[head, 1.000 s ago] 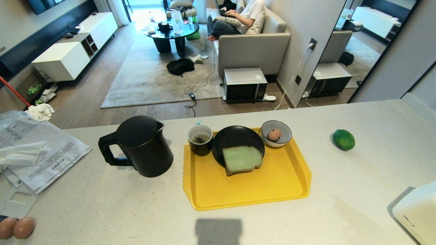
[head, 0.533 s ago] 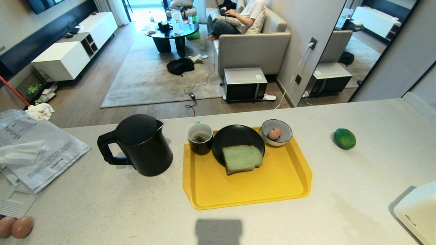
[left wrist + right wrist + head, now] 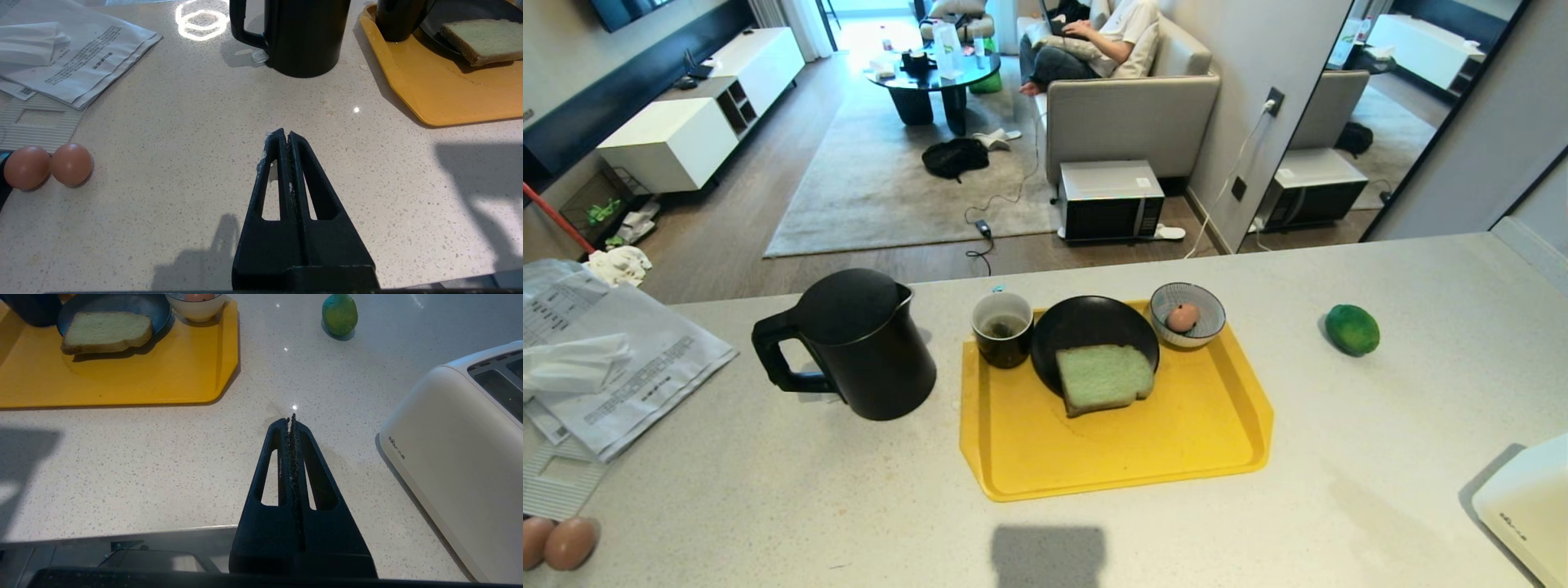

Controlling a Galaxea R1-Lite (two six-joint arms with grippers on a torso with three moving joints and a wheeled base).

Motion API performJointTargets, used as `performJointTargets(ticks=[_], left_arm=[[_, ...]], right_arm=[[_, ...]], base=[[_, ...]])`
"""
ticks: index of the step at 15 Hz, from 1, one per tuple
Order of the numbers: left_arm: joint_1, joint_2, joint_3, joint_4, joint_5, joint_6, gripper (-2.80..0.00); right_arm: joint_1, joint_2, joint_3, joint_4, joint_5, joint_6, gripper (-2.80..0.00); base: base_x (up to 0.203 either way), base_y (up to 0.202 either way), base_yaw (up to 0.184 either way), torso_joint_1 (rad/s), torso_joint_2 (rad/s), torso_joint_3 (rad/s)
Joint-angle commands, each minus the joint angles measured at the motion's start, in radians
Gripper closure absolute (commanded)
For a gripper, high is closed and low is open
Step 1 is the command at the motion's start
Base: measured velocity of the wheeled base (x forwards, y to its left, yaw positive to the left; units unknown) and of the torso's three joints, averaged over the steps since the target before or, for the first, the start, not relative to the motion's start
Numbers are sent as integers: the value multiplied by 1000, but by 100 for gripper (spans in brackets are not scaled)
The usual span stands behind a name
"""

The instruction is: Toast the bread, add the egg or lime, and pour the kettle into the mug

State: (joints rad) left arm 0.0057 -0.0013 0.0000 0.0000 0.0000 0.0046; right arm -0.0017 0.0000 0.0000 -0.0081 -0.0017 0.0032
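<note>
Neither gripper shows in the head view. Ahead of the left gripper (image 3: 288,136), the kettle (image 3: 304,34) loses its top and the mug (image 3: 398,18) its rim to the picture's edge, and the bread (image 3: 484,38) is cut at the side. Beside the right gripper (image 3: 291,420) the toaster (image 3: 461,449) runs out of view, and the egg (image 3: 195,296) ahead shows only a sliver above its bowl (image 3: 198,306).

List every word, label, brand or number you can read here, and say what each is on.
None can be read outright.
Toaster: a small dark brand mark low on its white side, too small to read.
Papers: lines of printed text, too blurred to read.
Kettle, mug, tray, bowl: no marking visible.
</note>
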Motion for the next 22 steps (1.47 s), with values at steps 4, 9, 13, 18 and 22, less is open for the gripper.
performJointTargets(ticks=[4,9,13,18,22], left_arm=[[0,0,0,0,0,0,0],[0,0,0,1,0,0,0],[0,0,0,0,0,0,0],[0,0,-1,0,0,1,0],[0,0,0,0,0,1,0]], right_arm=[[0,0,2,-1,0,0,0],[0,0,2,-1,0,0,0],[0,0,2,-1,0,-2,0],[0,1,1,-1,0,-2,0],[0,0,2,-1,-1,-2,0]], base=[[0,0,0,-68,132,61],[0,0,0,-64,127,62],[0,0,0,-38,65,35],[0,0,0,0,0,0],[0,0,0,0,0,0]])
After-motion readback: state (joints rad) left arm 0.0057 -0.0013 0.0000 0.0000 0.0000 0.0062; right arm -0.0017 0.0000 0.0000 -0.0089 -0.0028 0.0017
